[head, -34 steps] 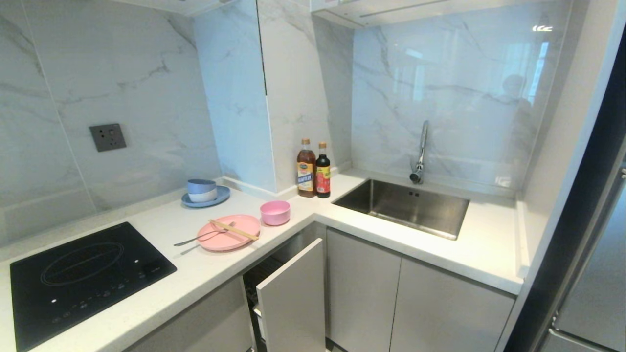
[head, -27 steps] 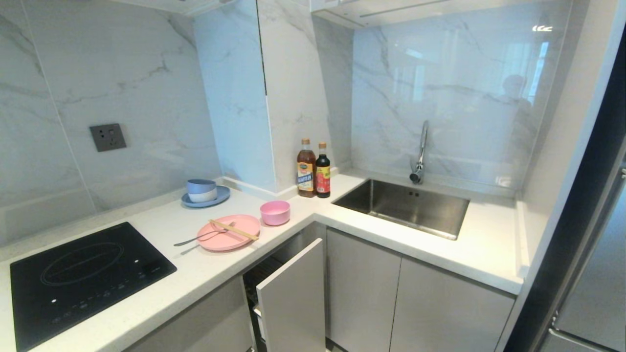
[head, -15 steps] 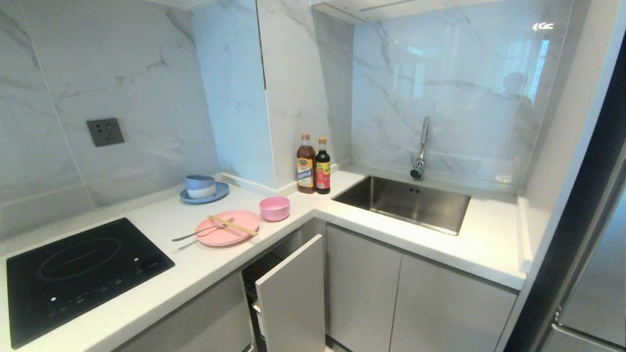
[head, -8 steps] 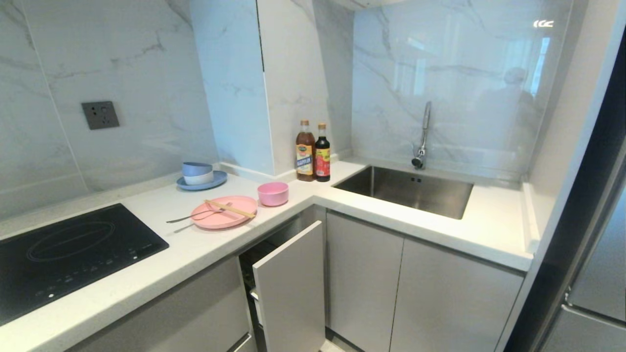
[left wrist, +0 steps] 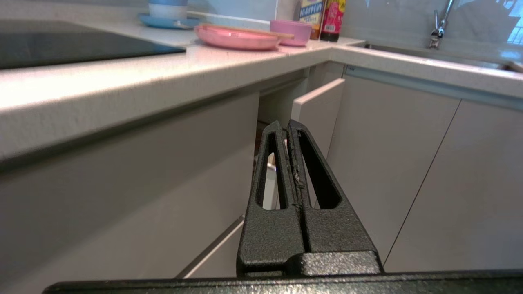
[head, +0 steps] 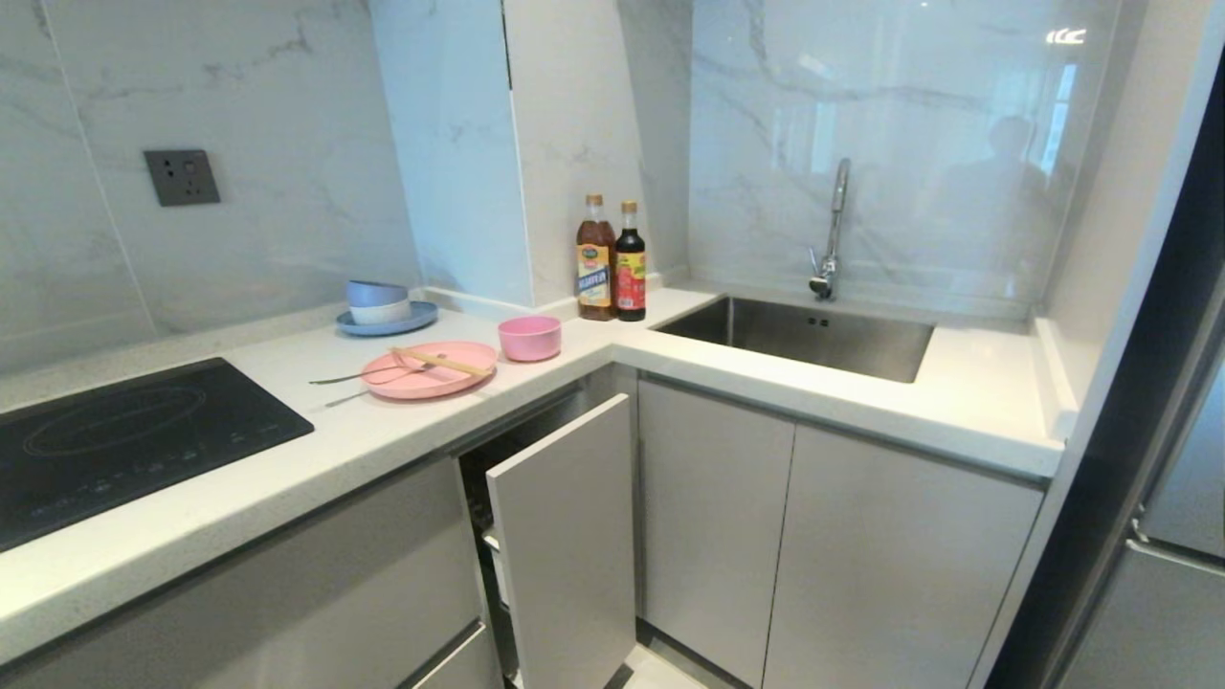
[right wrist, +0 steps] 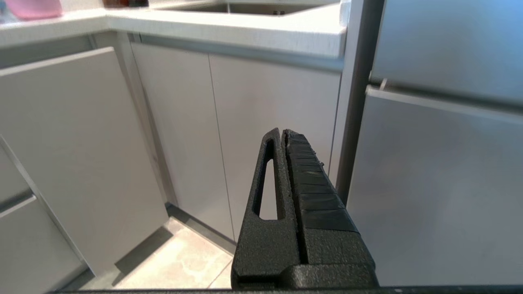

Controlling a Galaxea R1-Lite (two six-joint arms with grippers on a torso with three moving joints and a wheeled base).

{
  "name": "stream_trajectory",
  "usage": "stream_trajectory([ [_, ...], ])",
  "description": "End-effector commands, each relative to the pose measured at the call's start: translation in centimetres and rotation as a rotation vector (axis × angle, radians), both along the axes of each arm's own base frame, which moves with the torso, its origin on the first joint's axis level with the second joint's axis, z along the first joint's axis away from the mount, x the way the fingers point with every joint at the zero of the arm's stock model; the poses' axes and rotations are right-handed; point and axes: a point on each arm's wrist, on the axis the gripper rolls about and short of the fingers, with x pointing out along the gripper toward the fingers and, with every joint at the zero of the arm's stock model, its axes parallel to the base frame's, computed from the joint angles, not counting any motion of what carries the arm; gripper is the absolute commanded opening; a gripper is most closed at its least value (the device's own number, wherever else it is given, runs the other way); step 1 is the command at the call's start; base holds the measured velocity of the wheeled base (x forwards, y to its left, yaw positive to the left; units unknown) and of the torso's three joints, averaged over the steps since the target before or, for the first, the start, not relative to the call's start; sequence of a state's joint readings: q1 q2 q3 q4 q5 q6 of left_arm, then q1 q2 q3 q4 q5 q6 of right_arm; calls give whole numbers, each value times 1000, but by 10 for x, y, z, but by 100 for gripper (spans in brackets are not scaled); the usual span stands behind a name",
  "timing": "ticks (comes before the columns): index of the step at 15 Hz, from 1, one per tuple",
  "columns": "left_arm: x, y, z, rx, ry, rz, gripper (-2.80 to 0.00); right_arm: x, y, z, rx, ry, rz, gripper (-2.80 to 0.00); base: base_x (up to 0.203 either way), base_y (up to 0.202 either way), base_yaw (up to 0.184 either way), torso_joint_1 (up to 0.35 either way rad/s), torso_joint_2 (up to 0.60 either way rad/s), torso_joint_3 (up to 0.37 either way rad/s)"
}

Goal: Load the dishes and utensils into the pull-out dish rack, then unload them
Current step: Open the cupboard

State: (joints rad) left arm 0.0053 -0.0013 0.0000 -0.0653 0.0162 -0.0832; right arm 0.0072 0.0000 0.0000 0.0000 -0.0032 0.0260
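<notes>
A flat pink plate (head: pixel 428 372) lies on the white counter with wooden chopsticks (head: pixel 442 361) and a slim metal fork (head: pixel 356 374) across it. A small pink bowl (head: pixel 529 337) stands just right of it. Below them the pull-out dish rack's pale grey front panel (head: pixel 565 536) stands partly pulled out; its wire basket is mostly hidden in the dark gap. Neither arm shows in the head view. My left gripper (left wrist: pixel 287 124) is shut and empty, low in front of that panel (left wrist: pixel 316 112). The right gripper (right wrist: pixel 282 132) is shut and empty, facing the cabinet doors (right wrist: pixel 241 122).
A blue plate with stacked blue and white bowls (head: pixel 383 308) sits at the back. A black induction hob (head: pixel 124 435) is on the left, two sauce bottles (head: pixel 611 258) in the corner, a steel sink (head: pixel 804 335) with tap on the right, a fridge (head: pixel 1168 498) at far right.
The whole head view has shifted: the camera has sunk lower, so the counter sits higher in frame and more of the cabinet fronts shows. The objects themselves have not moved.
</notes>
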Motion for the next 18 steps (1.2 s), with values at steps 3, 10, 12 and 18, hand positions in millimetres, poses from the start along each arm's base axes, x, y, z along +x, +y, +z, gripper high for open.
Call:
stream_trajectory([
  [3,2,0,-7,-1,25,1,-280,0,0,0,0,2,1,-280,0,0,0,-247,487,247],
  [10,2,0,-7,-1,25,1,-280,0,0,0,0,0,-1,-280,0,0,0,-223,440,217],
  [12,2,0,-7,-1,25,1,-280,0,0,0,0,0,0,-280,0,0,0,-52,108,41],
  [18,2,0,-7,-1,25,1,-280,0,0,0,0,0,-1,-280,0,0,0,-5,14,8],
])
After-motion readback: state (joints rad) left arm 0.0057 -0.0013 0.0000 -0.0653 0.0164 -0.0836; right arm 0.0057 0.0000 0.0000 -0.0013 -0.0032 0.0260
